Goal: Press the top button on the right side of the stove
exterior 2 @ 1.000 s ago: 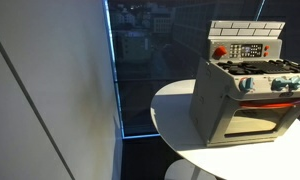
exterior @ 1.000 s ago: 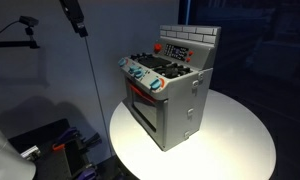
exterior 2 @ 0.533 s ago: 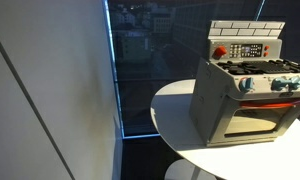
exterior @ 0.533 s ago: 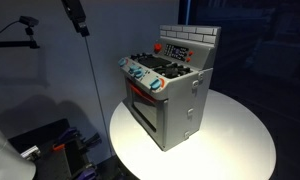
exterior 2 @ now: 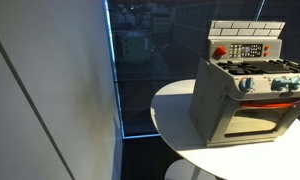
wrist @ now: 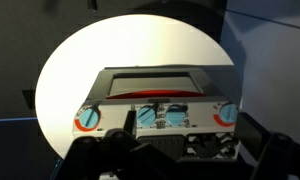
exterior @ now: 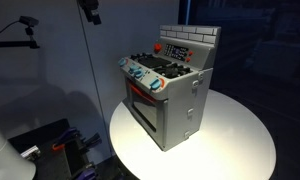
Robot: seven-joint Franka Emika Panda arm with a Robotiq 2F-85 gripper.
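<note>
Stove (exterior: 168, 90) upright on round white surface (exterior: 240, 140). Tool (wrist: 180, 150) above it, not touching, jaws spread, empty.

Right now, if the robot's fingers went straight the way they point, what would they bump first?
Most likely the stove. The gripper hangs above it, and the wrist view looks down onto its knobs and top. Nothing shows in between, but the exact spot is hard to judge.
</note>
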